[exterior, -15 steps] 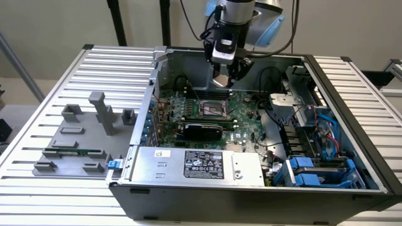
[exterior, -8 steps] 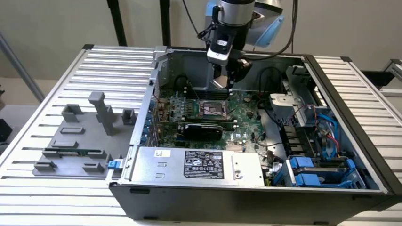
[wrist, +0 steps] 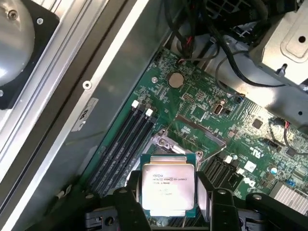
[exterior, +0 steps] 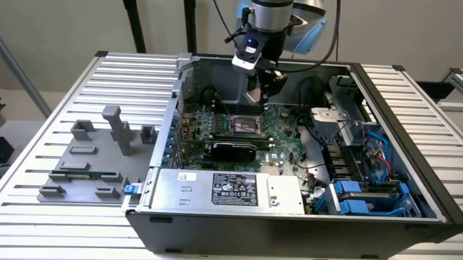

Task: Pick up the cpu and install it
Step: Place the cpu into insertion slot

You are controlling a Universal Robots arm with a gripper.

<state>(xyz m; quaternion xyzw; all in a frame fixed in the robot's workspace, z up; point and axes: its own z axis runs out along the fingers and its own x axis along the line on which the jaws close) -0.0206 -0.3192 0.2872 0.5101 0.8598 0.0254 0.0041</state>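
The cpu [wrist: 167, 187], a flat square chip with a silvery top and green rim, sits between my gripper's [wrist: 169, 204] two black fingers [wrist: 126, 202], which are shut on its edges. It hangs above the motherboard [wrist: 202, 110], partly covering the metal-framed socket [wrist: 166, 142] beside the black memory slots [wrist: 122, 144]. In the exterior view my gripper [exterior: 258, 91] reaches down into the open computer case [exterior: 181, 81], just behind and above the empty cpu socket [exterior: 244, 125] at the board's middle.
A black card [exterior: 231, 147] lies in front of the socket, then the silver power supply [exterior: 227, 189]. Cables and blue drive bays [exterior: 365, 197] occupy the exterior view's right. A grey fixture [exterior: 79, 173] with a green memory stick [exterior: 97, 175] sits on the slatted table outside the case.
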